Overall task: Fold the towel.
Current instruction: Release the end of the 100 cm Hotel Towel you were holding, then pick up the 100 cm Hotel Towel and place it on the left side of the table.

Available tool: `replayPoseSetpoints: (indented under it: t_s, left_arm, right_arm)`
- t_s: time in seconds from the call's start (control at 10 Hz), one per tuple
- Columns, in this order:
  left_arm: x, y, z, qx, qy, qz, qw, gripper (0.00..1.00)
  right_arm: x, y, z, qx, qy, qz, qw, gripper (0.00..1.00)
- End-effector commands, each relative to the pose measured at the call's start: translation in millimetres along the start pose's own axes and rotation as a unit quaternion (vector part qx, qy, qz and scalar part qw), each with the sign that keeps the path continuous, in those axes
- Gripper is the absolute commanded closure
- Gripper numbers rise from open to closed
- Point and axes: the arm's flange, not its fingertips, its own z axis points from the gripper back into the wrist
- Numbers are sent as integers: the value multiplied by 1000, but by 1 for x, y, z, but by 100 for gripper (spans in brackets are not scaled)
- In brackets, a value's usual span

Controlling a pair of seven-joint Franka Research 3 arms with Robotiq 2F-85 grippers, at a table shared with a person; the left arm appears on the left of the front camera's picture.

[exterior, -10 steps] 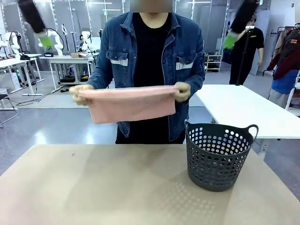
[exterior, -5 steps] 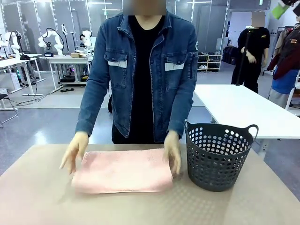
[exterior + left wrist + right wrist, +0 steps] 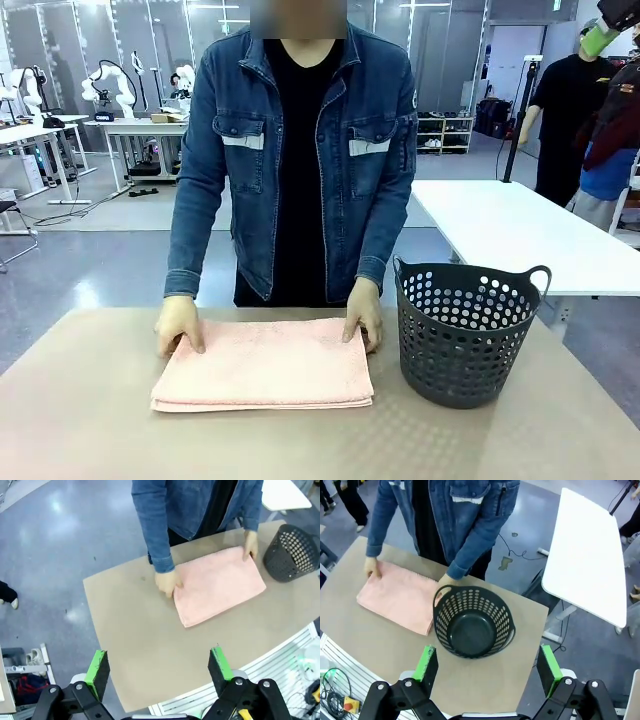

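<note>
The salmon-pink towel (image 3: 262, 366) lies folded in a flat rectangle on the tan table (image 3: 90, 420), left of the dark perforated basket (image 3: 465, 335). A person in a denim jacket rests one hand (image 3: 180, 325) on its far left corner and the other hand (image 3: 364, 316) on its far right corner. My left gripper (image 3: 158, 665) hangs open high above the table, the towel (image 3: 220, 585) far below it. My right gripper (image 3: 487, 664) is open too, high over the basket (image 3: 474, 622), with the towel (image 3: 400, 597) to one side. One of its green pads (image 3: 597, 40) shows at the top right of the front view.
The basket is empty and stands upright at the table's right. A white table (image 3: 520, 235) sits behind it on the right. Bare tabletop stretches in front of the towel. Another person stands far back on the right.
The person has laid the towel, held up in the air a second ago, flat on the table and moved both hands to its far corners. Both grippers stay open.
</note>
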Motion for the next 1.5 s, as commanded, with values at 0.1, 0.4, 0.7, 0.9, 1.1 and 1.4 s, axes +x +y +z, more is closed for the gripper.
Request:
replayPoseSetpoints:
  t_s: [0.1, 0.4, 0.7, 0.9, 1.1, 1.4]
  left_arm:
    - [4, 4, 3, -3, 9, 3, 1000, 0]
    - [4, 4, 3, -3, 9, 3, 1000, 0]
    - [4, 4, 3, -3, 9, 3, 1000, 0]
    - [4, 4, 3, -3, 9, 3, 1000, 0]
    - [4, 4, 3, -3, 9, 3, 1000, 0]
    - [4, 4, 3, -3, 9, 3, 1000, 0]
  right_arm:
    - [2, -3, 3, 1, -1, -4, 1000, 0]
    - [2, -3, 3, 1, -1, -4, 1000, 0]
    - [2, -3, 3, 1, -1, -4, 1000, 0]
    - [2, -3, 3, 1, -1, -4, 1000, 0]
    - [2, -3, 3, 1, -1, -4, 1000, 0]
    - [2, -3, 3, 1, -1, -4, 1000, 0]
